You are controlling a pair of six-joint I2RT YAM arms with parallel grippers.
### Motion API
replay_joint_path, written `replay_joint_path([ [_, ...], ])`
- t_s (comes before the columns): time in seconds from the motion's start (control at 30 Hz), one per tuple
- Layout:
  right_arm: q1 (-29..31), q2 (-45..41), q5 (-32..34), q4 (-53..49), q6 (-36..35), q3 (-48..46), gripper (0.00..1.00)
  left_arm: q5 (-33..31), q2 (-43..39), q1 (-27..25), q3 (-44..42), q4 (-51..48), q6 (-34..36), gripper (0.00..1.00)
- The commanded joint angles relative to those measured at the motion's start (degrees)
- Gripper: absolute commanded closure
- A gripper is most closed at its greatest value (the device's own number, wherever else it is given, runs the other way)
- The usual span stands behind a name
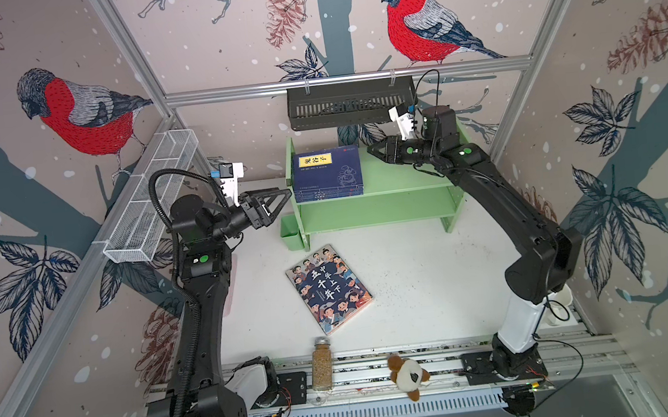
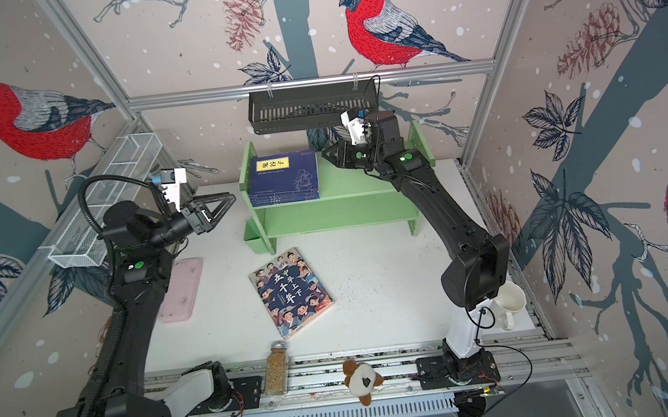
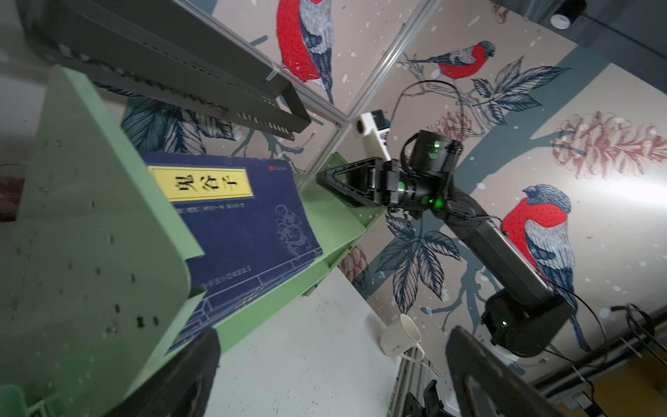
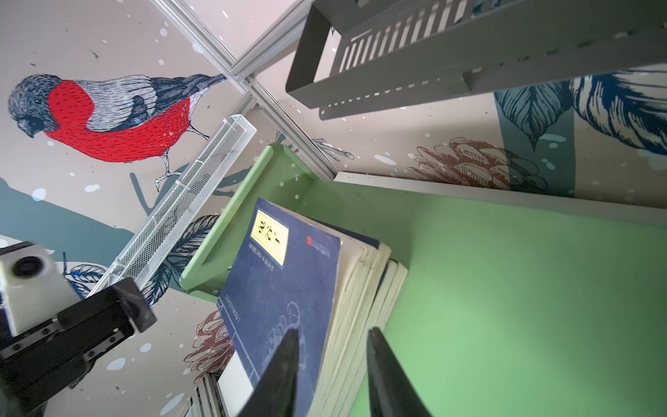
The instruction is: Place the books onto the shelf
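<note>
In both top views, bird-print walls (image 1: pixel 224 40) enclose a tabletop (image 1: pixel 415 293) bearing the shelf (image 1: pixel 404 171).

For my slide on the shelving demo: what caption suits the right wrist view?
Right tool, jaws parted, beside the navy books stacked flat on the green shelf.

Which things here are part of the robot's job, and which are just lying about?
Job: stack of navy-blue books with yellow label; large cartoon-cover book; light green two-tier shelf.
Lying about: glass grain jar; brown-white plush toy; white mug; black slotted basket.
</note>
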Motion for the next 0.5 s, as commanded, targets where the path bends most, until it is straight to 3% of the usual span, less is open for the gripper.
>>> replay_joint_path([
  [0.0, 0.9, -1.9, -1.5, 3.3, -0.5, -2.1, 0.8, -6.6, 0.1, 0.1, 0.2, -13.9, 8.9, 0.03],
  [0.17, 2.4, -3.0, -4.1, 6.4, 0.0, -6.1, 0.96, -7.6, -0.3, 0.1, -2.8, -15.0, 9.9, 0.03],
  [0.47, 3.7, -0.5, -5.6, 7.3, 0.0, -4.9, 0.98, -7.8, -2.6, 0.1, -7.2, -11.4, 8.0, 0.03],
])
